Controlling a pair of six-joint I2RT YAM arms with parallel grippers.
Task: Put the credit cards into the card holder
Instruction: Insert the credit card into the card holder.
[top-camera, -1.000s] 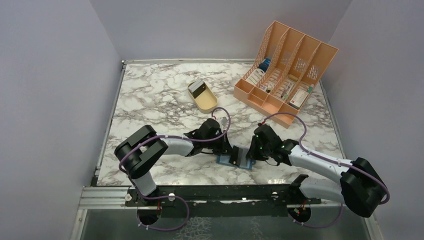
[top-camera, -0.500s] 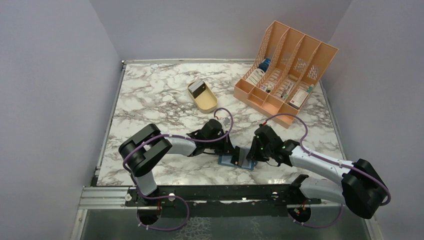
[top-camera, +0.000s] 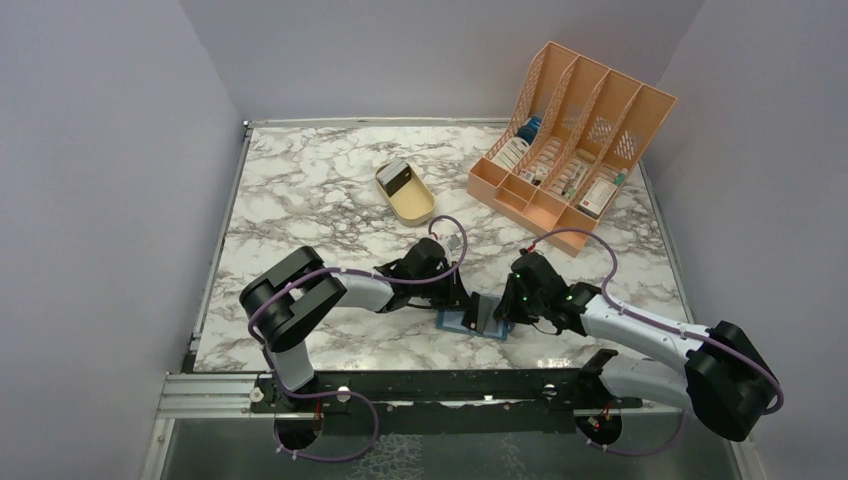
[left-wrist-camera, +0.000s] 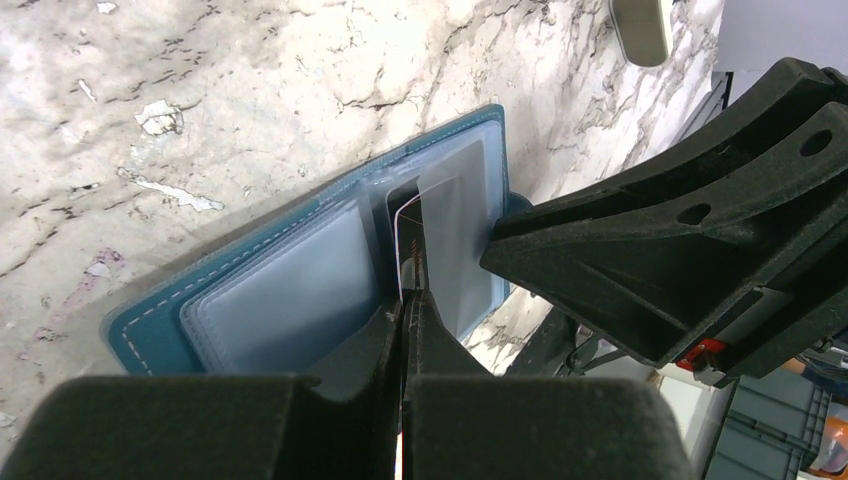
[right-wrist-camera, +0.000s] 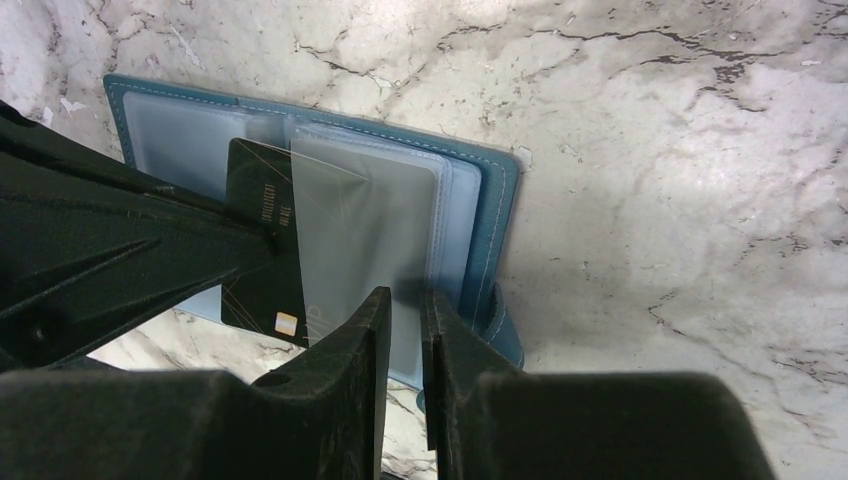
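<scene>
The card holder (top-camera: 472, 319) lies open on the marble table (top-camera: 320, 200), close to the near edge and between the two arms. Its pale blue pockets face up and its teal back is on the stone.

The left gripper (left-wrist-camera: 407, 303) has its fingers closed tight on a black card (right-wrist-camera: 262, 228). This card stands on its edge over the middle fold of the holder. One end of it is already behind a clear sleeve (right-wrist-camera: 375, 215); how deep it sits I cannot tell.

The right gripper (right-wrist-camera: 405, 305) comes from the other side. Its fingers are nearly together and press down on the card holder to steady it.

Farther back, well apart from the grippers, a tan oval tray (top-camera: 421, 212) holds a small flat dark thing. An orange file rack (top-camera: 610, 112) stands at the far right.
</scene>
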